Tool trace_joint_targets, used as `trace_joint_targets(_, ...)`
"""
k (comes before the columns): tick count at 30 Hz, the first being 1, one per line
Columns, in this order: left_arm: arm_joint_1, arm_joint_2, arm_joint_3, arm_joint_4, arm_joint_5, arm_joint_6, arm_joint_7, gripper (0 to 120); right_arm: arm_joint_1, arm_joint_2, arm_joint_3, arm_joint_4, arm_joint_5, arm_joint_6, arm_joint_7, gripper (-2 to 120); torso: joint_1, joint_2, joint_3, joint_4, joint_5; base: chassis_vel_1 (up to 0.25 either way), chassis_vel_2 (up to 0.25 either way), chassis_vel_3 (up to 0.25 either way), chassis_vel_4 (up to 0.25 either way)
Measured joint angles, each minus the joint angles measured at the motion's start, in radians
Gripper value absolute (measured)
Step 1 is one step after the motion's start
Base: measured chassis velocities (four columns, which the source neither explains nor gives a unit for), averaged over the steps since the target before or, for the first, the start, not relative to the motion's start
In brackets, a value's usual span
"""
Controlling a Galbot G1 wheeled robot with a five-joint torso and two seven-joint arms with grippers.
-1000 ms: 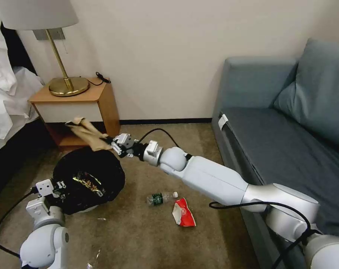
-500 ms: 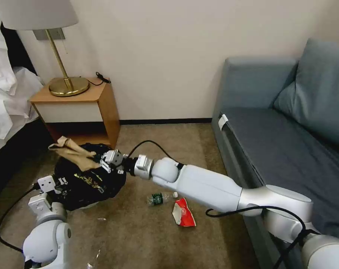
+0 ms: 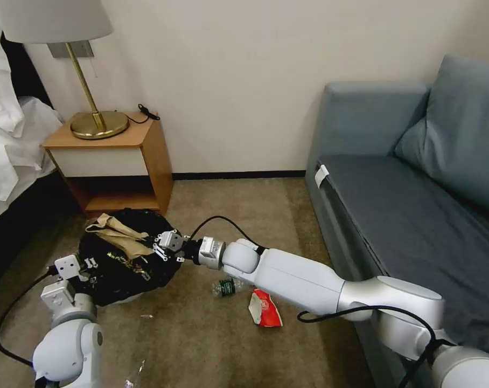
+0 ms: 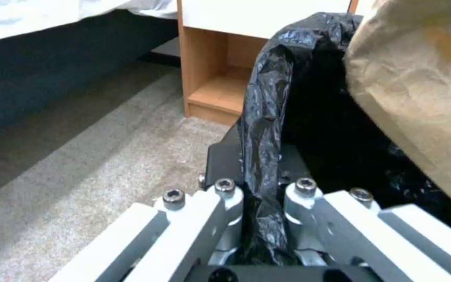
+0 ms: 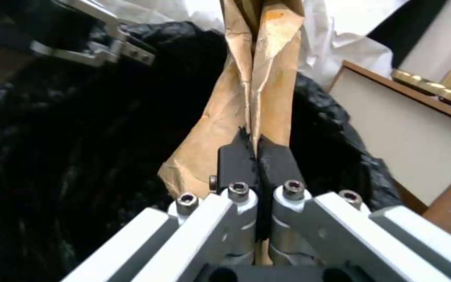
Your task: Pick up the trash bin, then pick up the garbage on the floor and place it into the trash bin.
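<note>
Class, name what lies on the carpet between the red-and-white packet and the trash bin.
In the head view, the small clear bottle lies on the carpet between the red-and-white packet and the trash bin, partly under the right arm.

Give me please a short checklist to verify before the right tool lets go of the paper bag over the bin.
1. Right tool grips the paper bag: ok, jaws shut on it.
2. Left tool holds the trash bin: ok, shut on the black liner at the rim.
3. Bag over the bin opening: ok, head view shows it above the liner.
4. Bag fully below the rim: not ok, its far end sticks out past the edge.
5. Bin stands level: cannot tell.
6. Litter left on the floor: the bottle and red packet lie on the carpet, not ok yet.
</note>
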Motion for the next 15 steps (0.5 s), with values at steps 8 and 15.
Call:
trace_joint_targets(8, -0.004, 0.0, 0.001, -0.003, 0.0, -0.001, 0.0, 4, -0.002, 0.001, 0.004, 0.008, -0.007, -0.019, 0.031, 20, 0.0, 0.0, 0.0, 0.0, 0.0, 0.0, 0.0, 0.0, 0.0)
trace_joint_targets(15, -0.001, -0.002, 0.004, -0.004, -0.003, -0.001, 0.0, 4, -0.006, -0.002, 0.005, 0.013, -0.003, -0.027, 0.036, 47, 0.0, 0.0, 0.0, 0.0, 0.0, 0.0, 0.0, 0.0, 0.0)
